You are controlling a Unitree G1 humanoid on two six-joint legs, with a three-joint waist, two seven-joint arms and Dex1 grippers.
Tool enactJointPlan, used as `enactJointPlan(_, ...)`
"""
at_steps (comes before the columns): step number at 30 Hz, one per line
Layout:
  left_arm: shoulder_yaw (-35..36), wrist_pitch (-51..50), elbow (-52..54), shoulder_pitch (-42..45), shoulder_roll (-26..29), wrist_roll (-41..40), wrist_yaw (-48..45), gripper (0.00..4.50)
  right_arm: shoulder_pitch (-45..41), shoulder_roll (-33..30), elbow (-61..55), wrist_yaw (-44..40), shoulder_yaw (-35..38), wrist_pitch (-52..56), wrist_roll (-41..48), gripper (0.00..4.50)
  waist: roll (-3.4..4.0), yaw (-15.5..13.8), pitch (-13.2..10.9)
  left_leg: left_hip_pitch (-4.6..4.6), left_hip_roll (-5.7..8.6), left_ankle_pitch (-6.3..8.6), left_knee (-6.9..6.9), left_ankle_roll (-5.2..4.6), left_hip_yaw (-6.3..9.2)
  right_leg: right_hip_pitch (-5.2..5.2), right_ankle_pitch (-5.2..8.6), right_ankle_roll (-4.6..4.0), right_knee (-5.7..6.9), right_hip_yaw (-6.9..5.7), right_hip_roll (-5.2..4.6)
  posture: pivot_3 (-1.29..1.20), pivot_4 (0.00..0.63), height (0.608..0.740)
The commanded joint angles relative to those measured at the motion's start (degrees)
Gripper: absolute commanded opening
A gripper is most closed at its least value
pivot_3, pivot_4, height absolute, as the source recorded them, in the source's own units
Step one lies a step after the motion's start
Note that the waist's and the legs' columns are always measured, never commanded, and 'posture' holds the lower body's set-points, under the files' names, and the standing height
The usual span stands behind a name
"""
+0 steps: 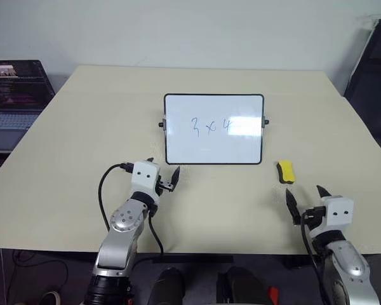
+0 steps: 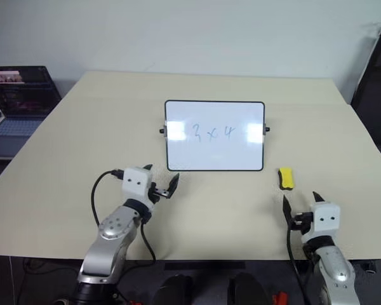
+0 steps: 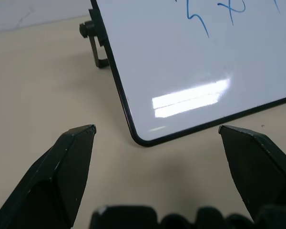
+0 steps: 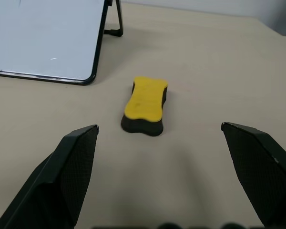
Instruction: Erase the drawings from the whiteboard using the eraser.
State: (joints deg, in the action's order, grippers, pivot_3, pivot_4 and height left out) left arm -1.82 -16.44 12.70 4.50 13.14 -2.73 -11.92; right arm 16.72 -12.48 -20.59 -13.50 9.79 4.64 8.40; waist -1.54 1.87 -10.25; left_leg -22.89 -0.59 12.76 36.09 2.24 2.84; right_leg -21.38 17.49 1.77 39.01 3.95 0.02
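Beige and mostly bare, the table (image 1: 82,159) carries everything the task needs, with a laptop (image 1: 16,95) off its far left edge. Starting at the right tool (image 1: 305,202), its two black fingers are spread wide and grasp nothing; it hovers low near the table's front edge. Straight ahead of it, a short way off, lies the eraser (image 1: 286,171), yellow side up, dark side down, its long axis running away from the tool, roughly in line with the tool's pointing direction, so the fingers would close across its narrow width. The eraser sits just beside the lower right corner of the whiteboard (image 1: 213,152), apart from it. The left tool (image 1: 167,180) is also released and empty, close to the board's lower left corner, clearly farther from the eraser; the right arm is my pick for the grasp. The drawings (image 1: 209,126) remain unwiped at mid-board. Head views give the overall layout; the right wrist view shows the eraser centred between the spread fingers, while the left wrist view shows the board propped on a stand.
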Motion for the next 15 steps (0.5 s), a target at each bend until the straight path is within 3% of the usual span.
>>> enactJointPlan(1, -0.06, 2.02, 0.93, -0.74, -0.18, 0.41, -0.12, 4.5, -1.7, 0.01, -2.04, 0.38, -0.07, 0.65, 0.55, 4.49, 0.0, -0.04, 0.0, 0.01, 0.01, 0.0, 0.02, 0.0, 0.0, 0.01, 0.02, 0.05, 0.0, 0.0, 0.0, 0.0, 0.15, 0.74)
enactJointPlan(12, 2.6, -0.27, 6.58, -5.34, 0.09, -3.18, -2.04, 4.5, -0.05, 0.39, -10.51, 1.77, -1.72, 5.09, -0.08, 4.49, 0.01, 0.01, 0.01, -0.01, 0.0, 0.0, -0.02, 0.0, 0.02, -0.01, 0.02, 0.05, -0.01, 0.0, -0.04, 0.0, 0.15, 0.74)
enactJointPlan(15, 1.28, -4.64, 12.2, -6.89, 2.76, -8.13, -8.18, 4.5, -5.14, 1.57, -12.52, 4.06, -1.89, 11.66, 2.07, 4.49, 0.01, 0.1, 0.01, 0.01, -0.05, 0.0, 0.0, 0.0, 0.02, -0.01, 0.03, 0.06, 0.01, 0.0, 0.0, 0.0, 0.15, 0.74)
